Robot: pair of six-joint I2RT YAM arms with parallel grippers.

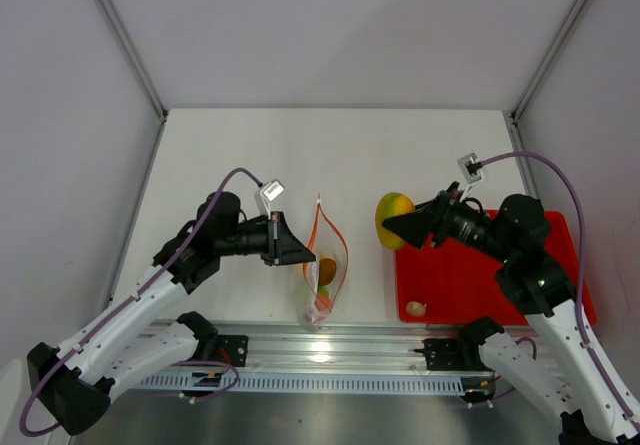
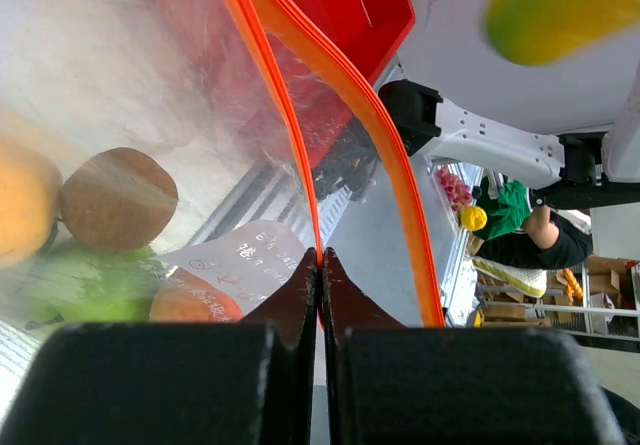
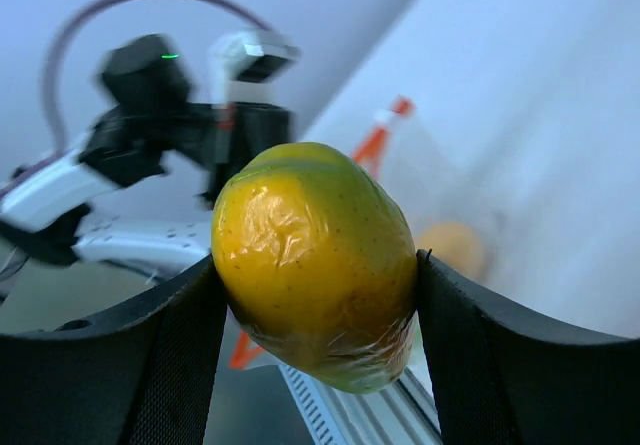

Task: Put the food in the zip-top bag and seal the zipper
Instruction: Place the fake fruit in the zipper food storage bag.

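The clear zip-top bag (image 1: 326, 270) stands with its mouth open at mid-table. My left gripper (image 1: 308, 254) is shut on the near strip of the red-orange zipper (image 2: 283, 100), its tips (image 2: 320, 257) pinching it. Through the plastic, the left wrist view shows a brown kiwi-like ball (image 2: 118, 197), an orange fruit (image 2: 20, 215), a green apple (image 2: 85, 283) and a pinkish peach (image 2: 190, 303). My right gripper (image 1: 393, 228) is shut on the yellow-green mango (image 1: 393, 211), held in the air right of the bag; the fruit (image 3: 315, 260) fills the space between the pads. A tiny beige piece (image 1: 415, 309) lies on the tray.
The red tray (image 1: 480, 275) sits at the right, under the right arm. A metal rail (image 1: 330, 350) runs along the table's near edge, just below the bag. White walls enclose the table on three sides.
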